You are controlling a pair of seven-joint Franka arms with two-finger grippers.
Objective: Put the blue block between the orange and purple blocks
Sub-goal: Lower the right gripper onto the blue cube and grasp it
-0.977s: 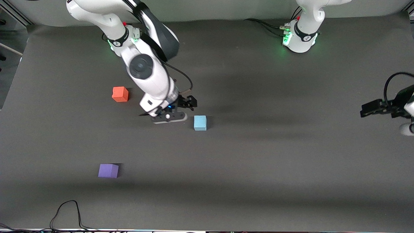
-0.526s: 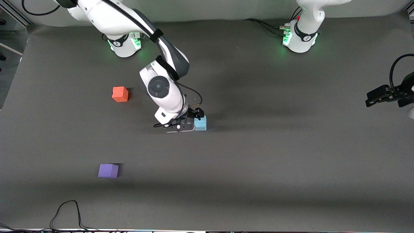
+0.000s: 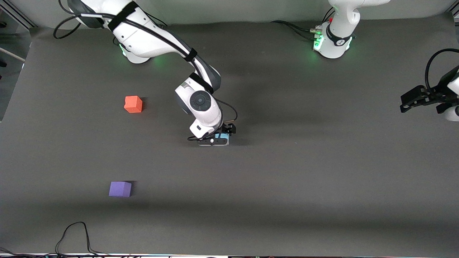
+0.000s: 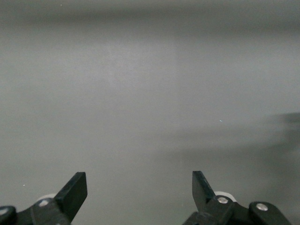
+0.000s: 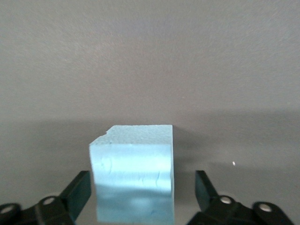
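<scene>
My right gripper (image 3: pixel 221 138) is down around the blue block (image 5: pixel 132 173) near the middle of the table (image 3: pixel 322 172). Its fingers (image 5: pixel 77 190) stand on either side of the block with a gap at one side, so no grip is made yet. The orange block (image 3: pixel 133 104) and purple block (image 3: pixel 120 189) sit toward the right arm's end, well apart, nothing between them. Lifting and placing both remain. My left gripper (image 4: pixel 139 187) waits open and empty at the table's other end.
</scene>
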